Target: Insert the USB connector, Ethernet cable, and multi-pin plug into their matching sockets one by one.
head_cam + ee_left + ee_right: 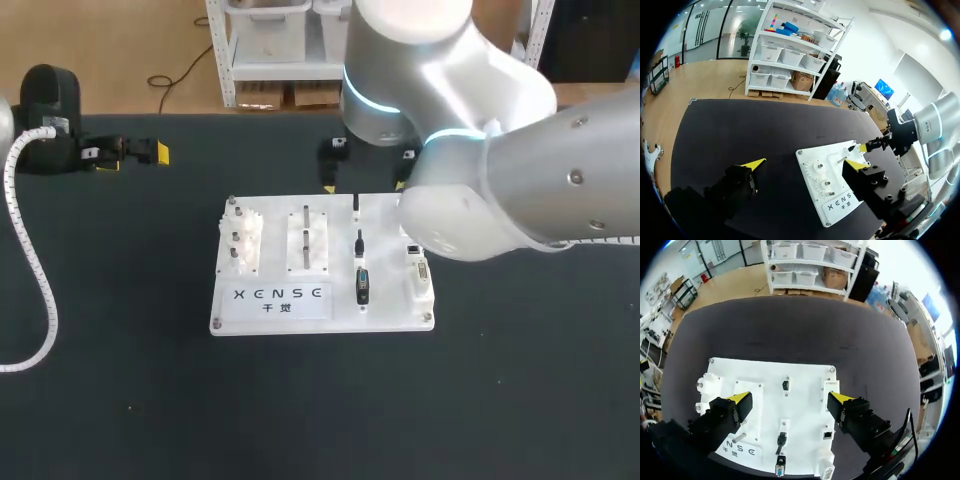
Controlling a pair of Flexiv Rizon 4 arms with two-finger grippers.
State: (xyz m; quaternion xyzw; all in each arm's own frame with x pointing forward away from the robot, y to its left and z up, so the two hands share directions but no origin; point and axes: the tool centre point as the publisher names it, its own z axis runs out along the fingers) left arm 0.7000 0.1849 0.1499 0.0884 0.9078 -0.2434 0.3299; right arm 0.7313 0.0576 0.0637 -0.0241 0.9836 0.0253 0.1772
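— Hanging over the white board (225, 322), is that the right gripper (363, 186)?
— Yes. The right arm (520, 190) comes in from the right and bulks over the board's right-hand side. Its gripper sits above the far edge, fingers wide apart with nothing between them.
— And the left gripper (133, 158)?
— Far left on the black counter (120, 400), well apart from the board and pointed across toward it. Its fingers are also spread and empty.
— Where are the plugs?
— In a column on the board's right half. The multi-pin plug (362, 285), black with a blue face, is nearest the front edge. The middle plug (359, 243) and the far plug (356, 205) are small and black, and I cannot tell which is USB and which Ethernet. The sockets (417, 272) sit just beside them, along the right edge.
— Anything else?
— A white ribbed hose (45, 300) curving down the counter's left side
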